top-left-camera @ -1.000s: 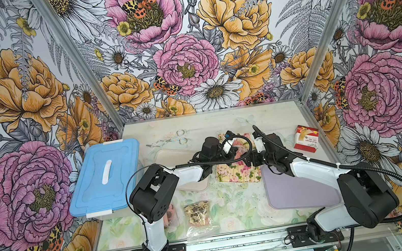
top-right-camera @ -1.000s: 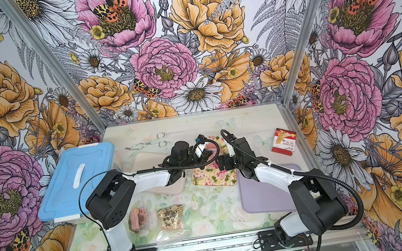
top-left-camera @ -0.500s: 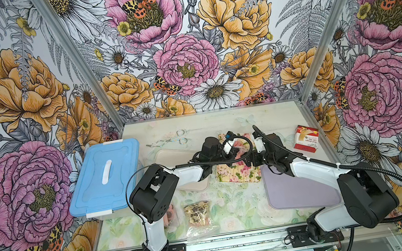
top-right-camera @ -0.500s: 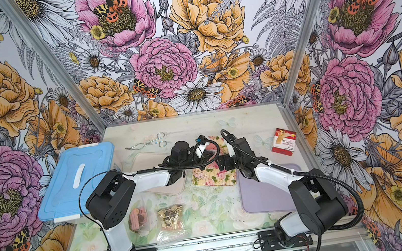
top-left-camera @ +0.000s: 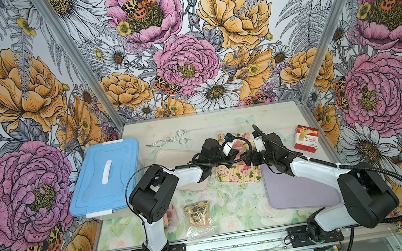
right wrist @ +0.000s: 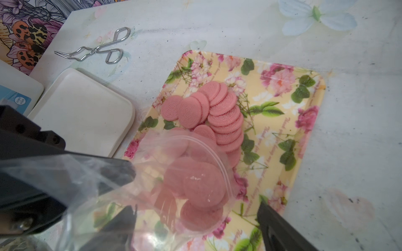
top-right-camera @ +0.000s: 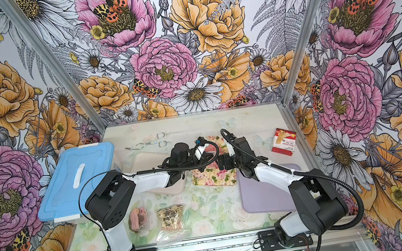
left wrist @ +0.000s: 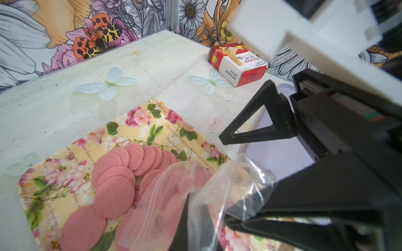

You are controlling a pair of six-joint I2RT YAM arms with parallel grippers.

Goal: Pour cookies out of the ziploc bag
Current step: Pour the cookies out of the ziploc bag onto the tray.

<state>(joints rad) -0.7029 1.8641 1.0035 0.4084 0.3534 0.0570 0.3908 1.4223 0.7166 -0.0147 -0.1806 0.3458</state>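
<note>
My left gripper (left wrist: 195,235) is shut on the clear ziploc bag (left wrist: 219,184), holding it tilted over the floral tray (left wrist: 139,121) with its mouth toward the tray. Several pink round cookies (right wrist: 219,113) lie overlapped on the tray, and more (right wrist: 195,187) sit inside the bag near its zip edge. My right gripper (right wrist: 193,226) is open, its fingers (right wrist: 274,223) on either side of the bag's lower end. In both top views the two grippers (top-left-camera: 241,153) (top-right-camera: 213,160) meet above the tray.
Two more bags of cookies (top-right-camera: 171,217) (top-right-camera: 138,217) lie near the front by the left arm's base. A beige tray (top-left-camera: 172,156), a blue-lidded box (top-left-camera: 105,177), metal tongs (top-left-camera: 170,139), a purple tray (top-left-camera: 297,190) and a red bandage box (top-left-camera: 306,139) surround the floral tray.
</note>
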